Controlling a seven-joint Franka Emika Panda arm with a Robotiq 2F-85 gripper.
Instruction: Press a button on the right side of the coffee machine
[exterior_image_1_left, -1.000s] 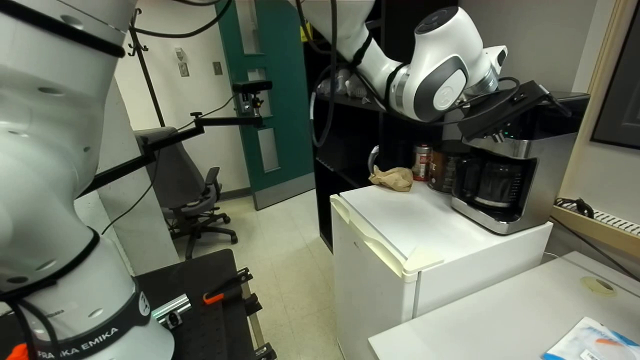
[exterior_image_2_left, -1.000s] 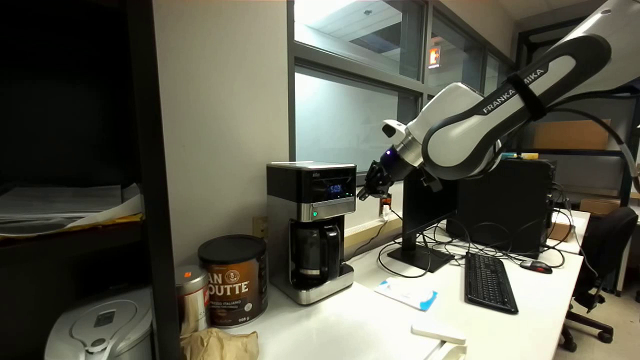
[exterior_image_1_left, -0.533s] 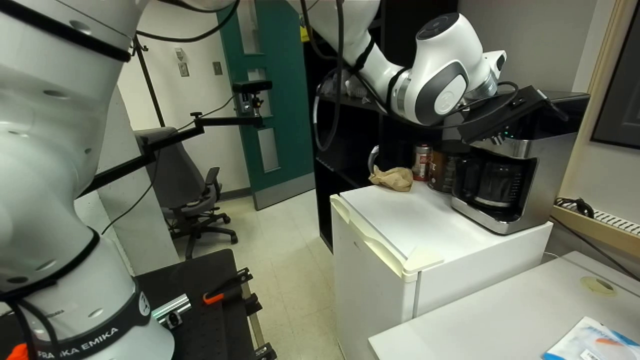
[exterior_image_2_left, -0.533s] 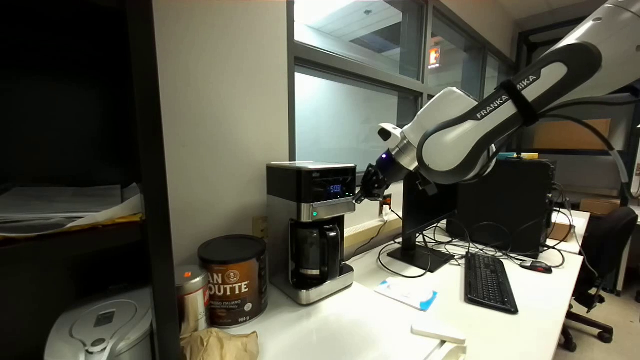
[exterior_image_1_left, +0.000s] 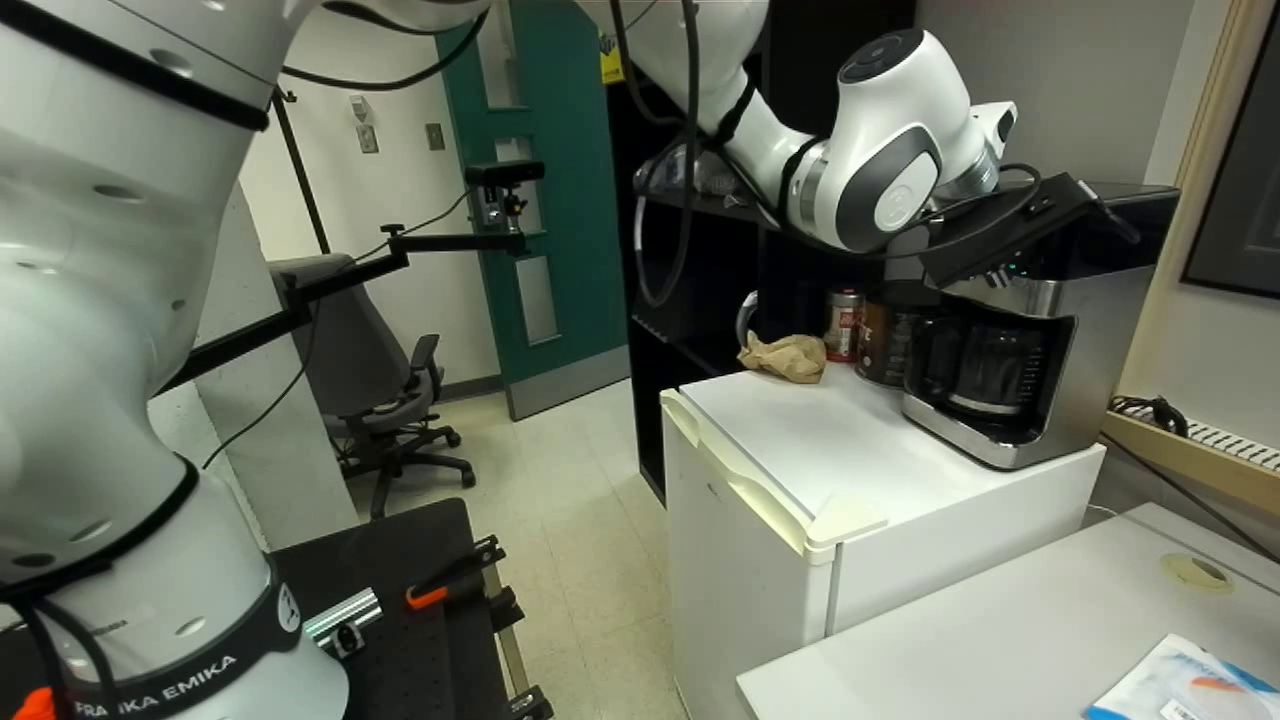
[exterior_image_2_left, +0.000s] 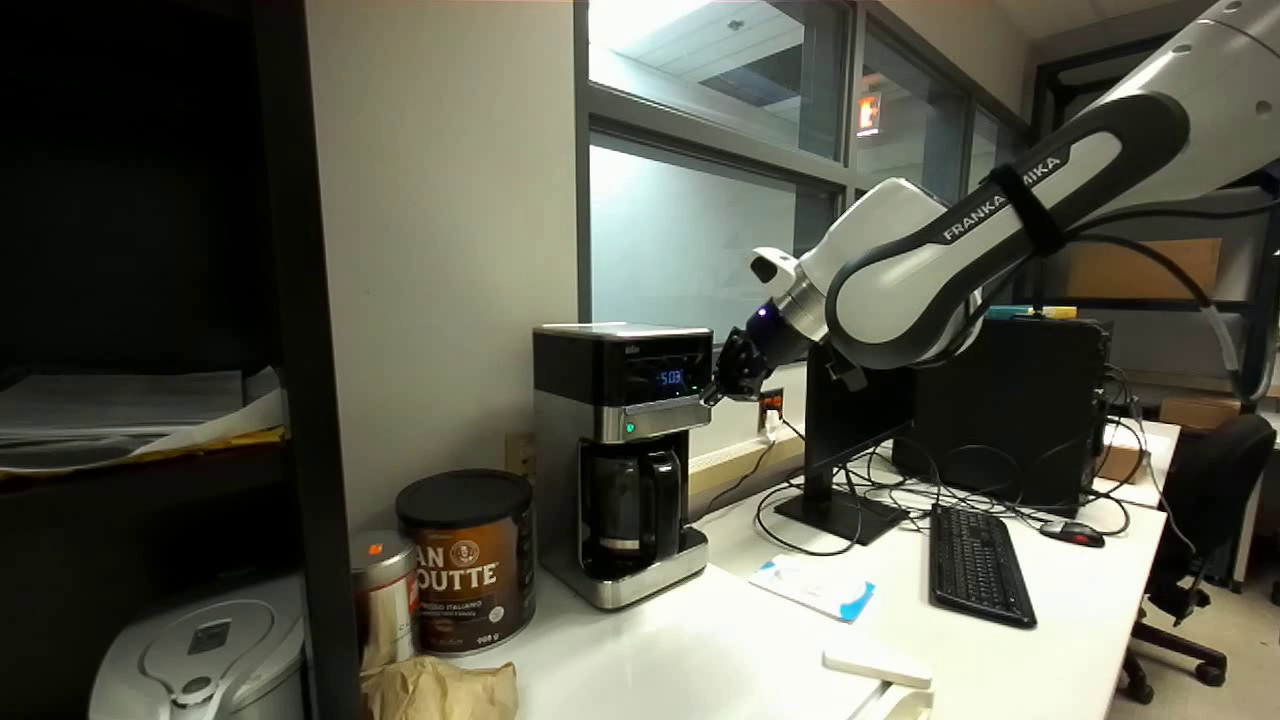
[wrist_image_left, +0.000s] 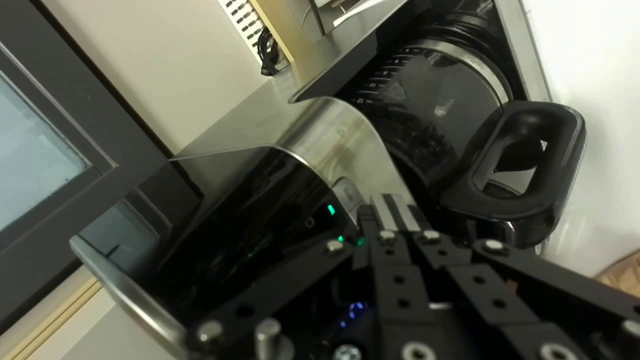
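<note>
The coffee machine is boxy, black and silver, with a lit clock. It also shows in an exterior view and fills much of the wrist view. A grey button sits on its silver band in the wrist view, right beside my fingertips. My gripper is shut with nothing between its fingers. In an exterior view the gripper is at the right front edge of the silver band. I cannot tell whether it touches. The fingers hide part of the band and panel. The dark glass carafe stands inside.
The coffee machine stands on a white mini-fridge. A brown coffee tub, a can and a crumpled paper bag are beside it. A monitor stands on the desk behind the gripper. The carafe handle juts out near the fingers.
The gripper has moved slightly down and closer to the coffee machine's front right edge. The arm has lowered with it. The coffee machine has not moved.
</note>
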